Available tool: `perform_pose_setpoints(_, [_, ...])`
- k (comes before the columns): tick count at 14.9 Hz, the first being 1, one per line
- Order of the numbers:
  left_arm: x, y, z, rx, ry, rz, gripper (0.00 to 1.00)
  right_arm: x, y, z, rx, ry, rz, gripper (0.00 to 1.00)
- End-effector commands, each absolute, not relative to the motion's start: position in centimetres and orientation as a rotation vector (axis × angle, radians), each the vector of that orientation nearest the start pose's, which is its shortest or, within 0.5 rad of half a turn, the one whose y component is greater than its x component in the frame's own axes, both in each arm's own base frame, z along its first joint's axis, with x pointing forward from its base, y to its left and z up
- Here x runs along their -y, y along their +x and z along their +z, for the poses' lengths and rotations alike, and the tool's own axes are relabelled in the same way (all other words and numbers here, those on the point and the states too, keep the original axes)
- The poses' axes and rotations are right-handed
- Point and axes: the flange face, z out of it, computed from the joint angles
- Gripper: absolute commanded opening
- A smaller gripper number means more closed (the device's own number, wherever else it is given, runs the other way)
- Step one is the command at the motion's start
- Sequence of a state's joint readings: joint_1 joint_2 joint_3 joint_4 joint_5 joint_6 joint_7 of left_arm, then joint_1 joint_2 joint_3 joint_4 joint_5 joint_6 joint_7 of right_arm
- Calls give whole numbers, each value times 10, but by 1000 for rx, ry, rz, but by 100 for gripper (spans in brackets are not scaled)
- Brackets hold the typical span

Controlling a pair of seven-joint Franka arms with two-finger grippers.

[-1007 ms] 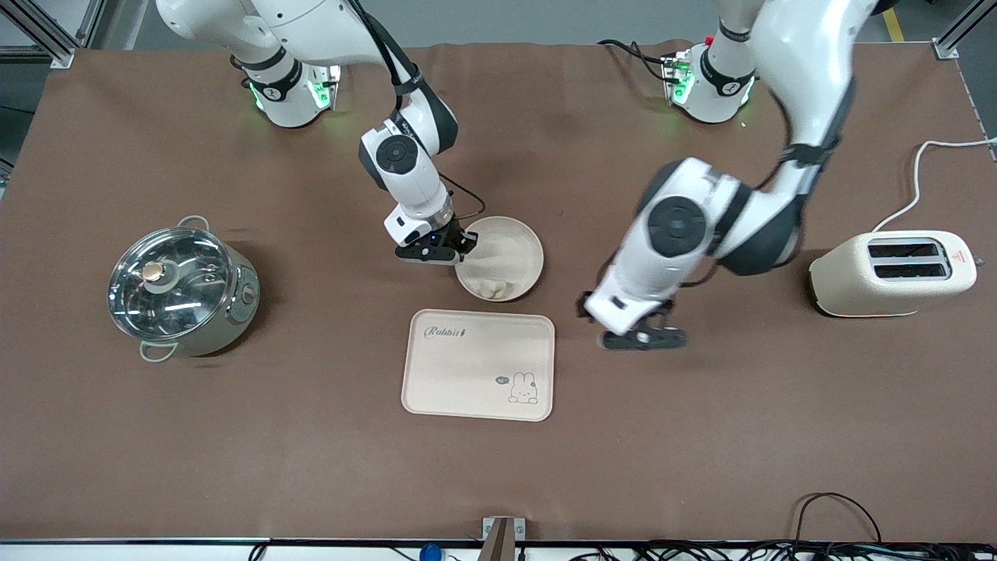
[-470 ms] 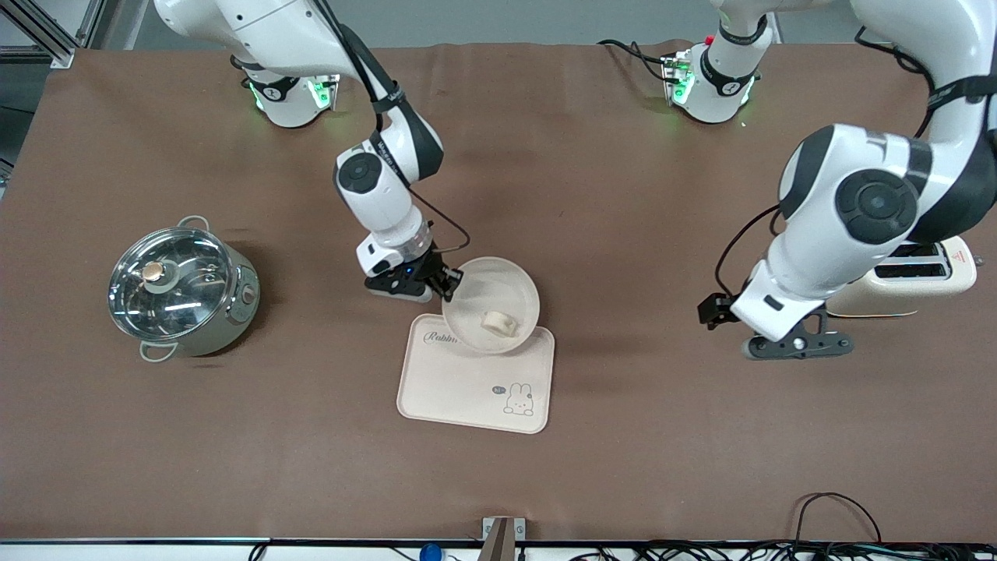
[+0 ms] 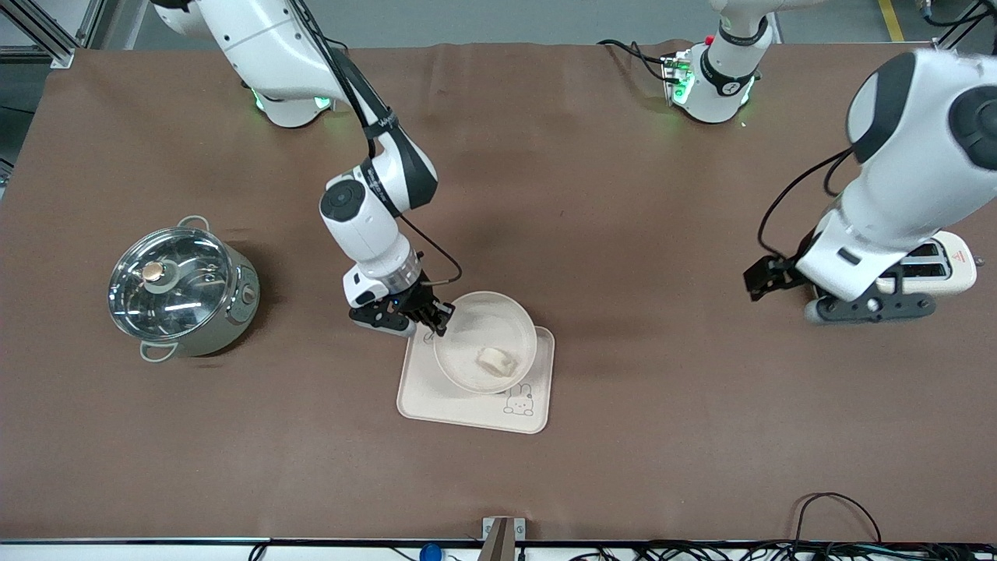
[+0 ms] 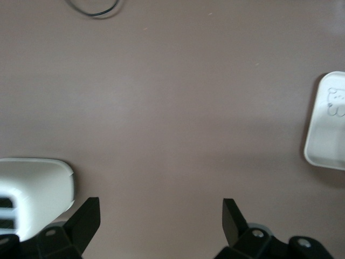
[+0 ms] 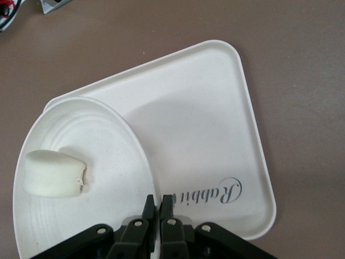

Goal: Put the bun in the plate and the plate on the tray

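My right gripper point(image 3: 438, 321) is shut on the rim of the round cream plate point(image 3: 467, 366) and holds it over the rectangular "Rabbit" tray point(image 3: 526, 416). The small cream-white bun point(image 3: 496, 360) lies in the plate. In the right wrist view the fingers point(image 5: 160, 208) pinch the plate's point(image 5: 86, 140) rim, the bun point(image 5: 53, 173) rests inside, and the tray point(image 5: 215, 108) lies below; I cannot tell whether the plate touches it. My left gripper point(image 3: 841, 300) is open and empty, up by the toaster; its view point(image 4: 159, 216) shows bare table and a tray corner point(image 4: 323, 135).
A steel pot with a glass lid point(image 3: 181, 288) stands toward the right arm's end of the table. A cream toaster point(image 3: 946, 269) stands toward the left arm's end, partly covered by the left arm; it also shows in the left wrist view point(image 4: 32, 189).
My right gripper has carried the plate with the bun from the table beside the tray to over the tray. My left arm has swung away toward the toaster.
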State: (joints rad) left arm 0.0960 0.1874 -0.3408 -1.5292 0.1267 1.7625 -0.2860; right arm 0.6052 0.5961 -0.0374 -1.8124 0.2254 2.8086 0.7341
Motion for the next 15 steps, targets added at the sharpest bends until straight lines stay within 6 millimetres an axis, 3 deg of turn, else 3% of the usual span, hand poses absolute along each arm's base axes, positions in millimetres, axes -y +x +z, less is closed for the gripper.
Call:
perform_pose_setpoints(1, [113, 574, 602, 45, -3081, -126, 100, -356, 610, 240, -537, -2729, -381, 0])
perform_pose_setpoints(5, [90, 540, 622, -3, -3091, -111, 100, -336, 626, 229, -566, -2737, -389, 0])
perform_pose_setpoints(9, [87, 554, 630, -89, -3115, -159, 100, -335, 625, 215, -556, -2752, -376, 0])
perform_pose_setpoints(10, [80, 561, 630, -68, -3119, -163, 100, -338, 624, 215, -551, -2752, -374, 0])
perform_pose_setpoints(13, [85, 565, 626, -51, -3199, -144, 100, -338, 623, 214, -548, -2756, -369, 0])
perform_pose_setpoints(15, [75, 565, 629, -9, -3234, -148, 100, -338, 621, 207, -547, -2764, -358, 1])
